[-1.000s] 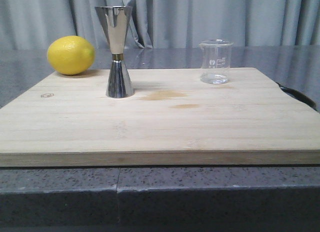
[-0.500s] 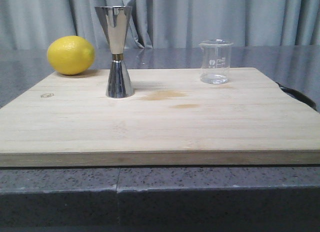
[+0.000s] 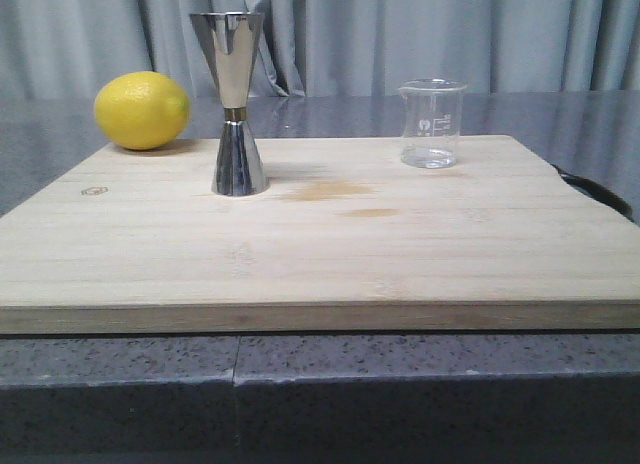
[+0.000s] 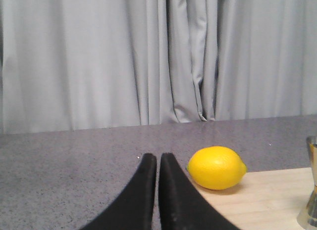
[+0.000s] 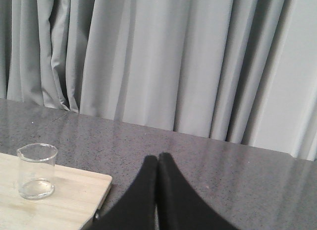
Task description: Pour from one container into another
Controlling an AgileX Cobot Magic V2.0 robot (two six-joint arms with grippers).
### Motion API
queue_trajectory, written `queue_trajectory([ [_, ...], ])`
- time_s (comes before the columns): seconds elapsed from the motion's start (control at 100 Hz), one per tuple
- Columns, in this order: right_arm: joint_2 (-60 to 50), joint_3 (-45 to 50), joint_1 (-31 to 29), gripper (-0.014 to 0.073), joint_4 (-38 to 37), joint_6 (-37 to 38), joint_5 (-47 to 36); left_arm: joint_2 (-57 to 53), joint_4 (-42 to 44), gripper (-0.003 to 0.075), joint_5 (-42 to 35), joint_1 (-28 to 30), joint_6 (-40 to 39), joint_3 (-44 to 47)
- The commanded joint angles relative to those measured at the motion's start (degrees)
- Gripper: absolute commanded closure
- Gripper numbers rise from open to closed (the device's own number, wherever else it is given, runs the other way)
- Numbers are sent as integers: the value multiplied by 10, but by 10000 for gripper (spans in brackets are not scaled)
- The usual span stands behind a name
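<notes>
The beaker [image 3: 432,123] is what I have to pick up, and I place everything off the wooden board [image 3: 320,249] it stands on. Nearest me is the dark bench [image 3: 300,384] edge, then the board's bare front half. Farther in, toward the board's left, the steel jigger [image 3: 234,104] stands upright, with two faint brownish stains just to its right. The beaker sits upright near the board's far right corner, well apart from the jigger, with what looks like a little clear liquid at the bottom. The lemon [image 3: 142,110] rests at the board's far left corner, behind the jigger; grey curtains close off the back.

Nothing has changed over the last second: every object sits exactly where it was, and neither arm shows from the front. Both are parked off the board's ends, I judge. The left gripper [image 4: 158,163] has its fingers pressed together on nothing, facing the lemon; the right gripper [image 5: 157,163] likewise, fingers together and empty, with the beaker ahead of it. So the pour hasn't started; the reach for the beaker comes first.
</notes>
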Motion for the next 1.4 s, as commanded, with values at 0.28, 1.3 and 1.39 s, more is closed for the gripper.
queue_trajectory([
  [0.28,4,-15,-1,666,4,1,-15,-14,-1,739,-74,-97,-13,15],
  [1.3,4,-15,-1,666,4,1,-14,-165,1011,739,-153,22,-1032,187],
  [1.39,4,-15,-1,666,4,1,-14,-165,1011,739,-143,22,-1032,187],
])
